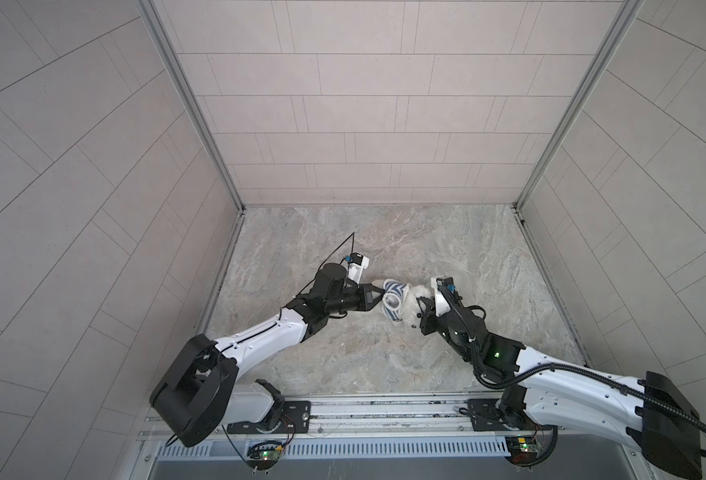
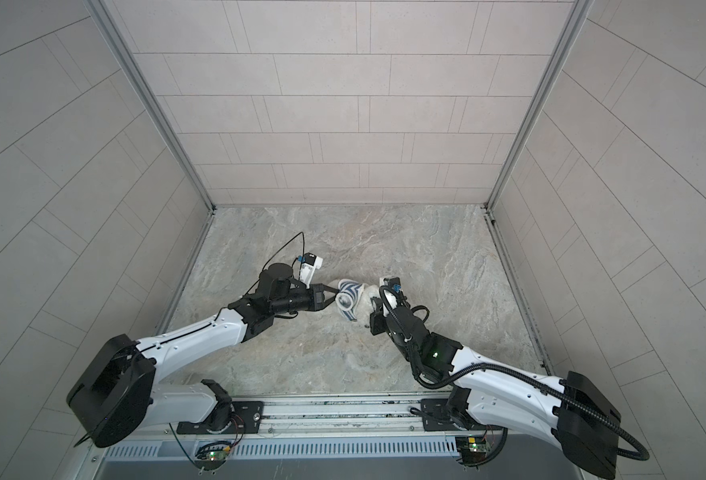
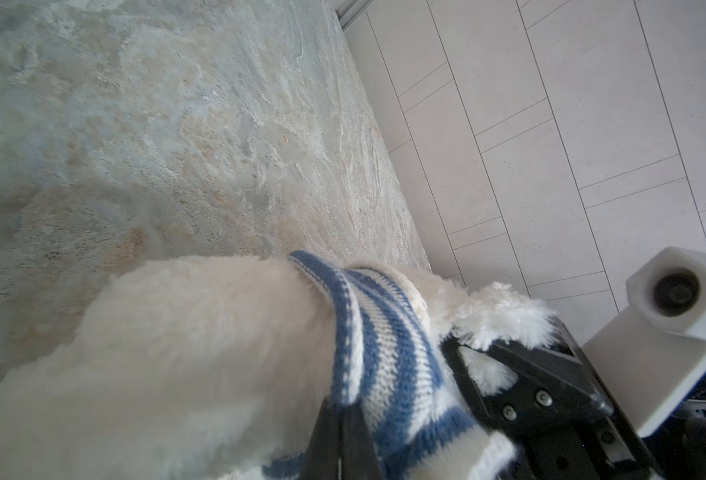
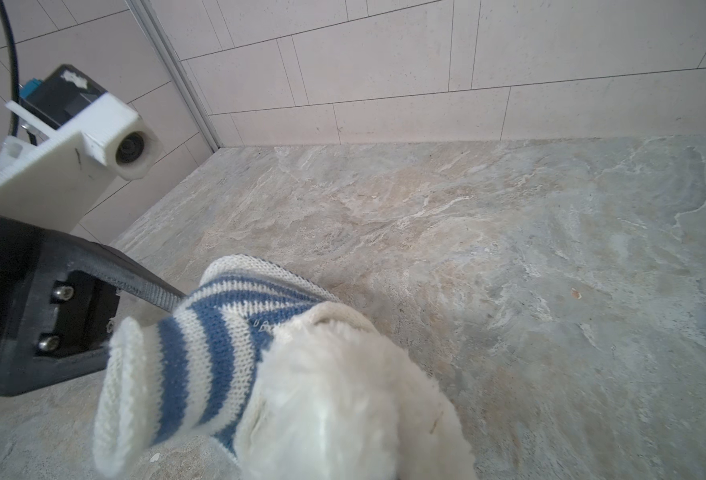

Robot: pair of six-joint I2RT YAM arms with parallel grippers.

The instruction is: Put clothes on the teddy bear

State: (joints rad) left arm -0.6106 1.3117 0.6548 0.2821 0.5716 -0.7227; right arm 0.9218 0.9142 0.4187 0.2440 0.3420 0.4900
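The bench [image 1: 343, 249] fills only part of my view, marble-patterned, and the work sits about its middle, well apart from every edge. Both arms reach in and meet there. Between them is the teddy bear [image 1: 414, 296], fluffy and cream. Whether it rests on the bench or hangs just above it I cannot tell. A blue-and-white striped shirt [image 1: 394, 297] is bunched round its body on the left arm's side, and 1 sleeve gapes empty in the right wrist view, so I judge the dressing only partly done. My left fingers [image 3: 322, 444] are clenched on the knit of the shirt. My right fingers [image 3: 521, 361] are pinched into the bear, with white fluff showing between them.

As I judge it, the bear is light, soft and squashy. It will deform rather than resist, and fur alone may slip free. I would hold deep into the head or torso, and draw the stretchy knit by its ribbed hem.
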